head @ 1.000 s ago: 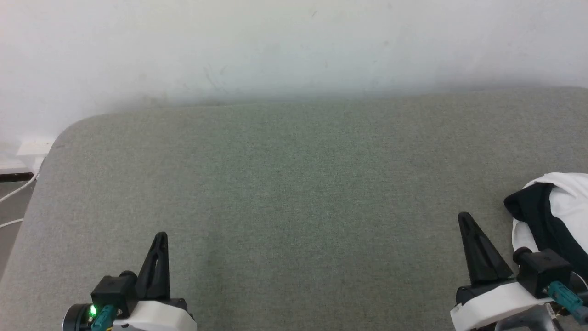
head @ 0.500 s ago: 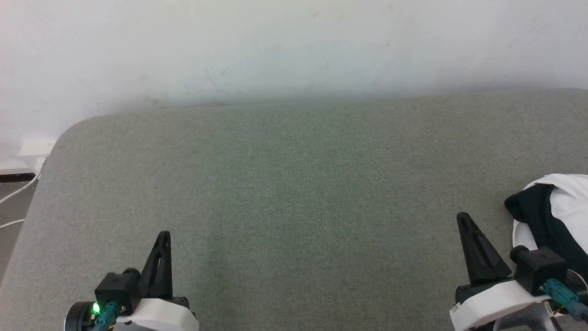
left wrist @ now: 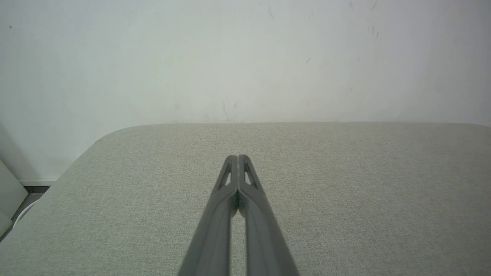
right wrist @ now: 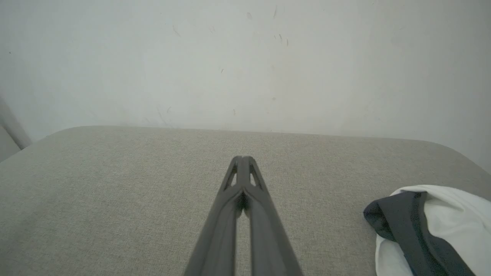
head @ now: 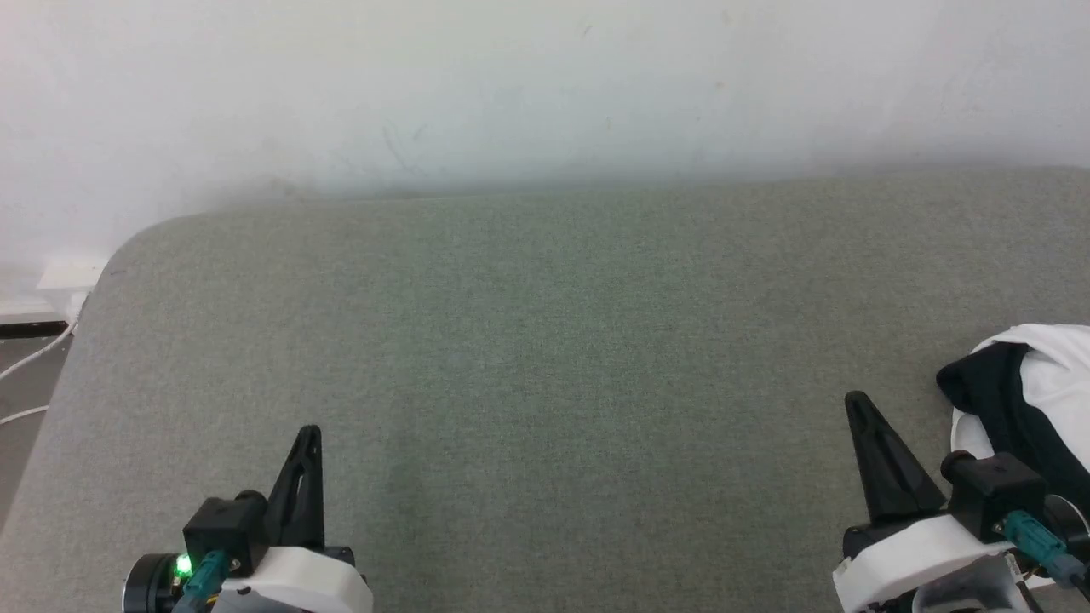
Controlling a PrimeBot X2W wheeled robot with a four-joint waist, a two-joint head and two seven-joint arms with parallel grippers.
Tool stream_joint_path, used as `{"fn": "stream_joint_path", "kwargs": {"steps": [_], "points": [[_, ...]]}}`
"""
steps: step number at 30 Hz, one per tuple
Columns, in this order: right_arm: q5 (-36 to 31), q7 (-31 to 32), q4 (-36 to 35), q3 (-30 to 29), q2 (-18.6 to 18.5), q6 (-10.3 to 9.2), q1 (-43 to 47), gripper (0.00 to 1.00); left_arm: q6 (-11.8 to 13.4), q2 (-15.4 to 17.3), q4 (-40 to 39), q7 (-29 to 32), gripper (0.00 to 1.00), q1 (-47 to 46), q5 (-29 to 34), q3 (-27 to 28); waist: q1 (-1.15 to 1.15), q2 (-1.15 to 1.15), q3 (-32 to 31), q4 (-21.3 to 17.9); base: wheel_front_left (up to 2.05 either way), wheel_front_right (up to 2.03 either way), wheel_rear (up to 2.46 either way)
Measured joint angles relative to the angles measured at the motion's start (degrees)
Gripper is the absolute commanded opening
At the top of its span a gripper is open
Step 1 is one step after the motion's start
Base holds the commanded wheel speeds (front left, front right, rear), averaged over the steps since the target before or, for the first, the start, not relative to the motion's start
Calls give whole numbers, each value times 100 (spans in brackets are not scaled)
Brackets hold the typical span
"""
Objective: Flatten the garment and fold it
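Change: left gripper (head: 310, 434) has edged slightly inward; right gripper (head: 854, 400) and shirt (head: 1052, 383) have hardly shifted.
Shirt: bunched white heap with a black sleeve, at the right edge of the grey cushion (head: 545, 340).
Bearing: just right of the right gripper, well apart from the left.
Axis: unclear, heap cut off by the frame.
Grippers: both pinched together, empty.
Next: right arm probably reaches first.

Garment (head: 1052, 379) on surface (head: 545, 340) at right, right hand (head: 856, 402) just left of it, wall (head: 545, 85) behind
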Motion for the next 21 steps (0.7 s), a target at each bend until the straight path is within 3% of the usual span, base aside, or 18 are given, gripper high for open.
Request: {"fn": "stream_joint_path", "kwargs": {"steps": [21], "points": [[-108,102,56,-5,1,0,-118,0,51,-22,-111,233,0,-26,131,-40,0,0,-31,23,0,0,0]]}}
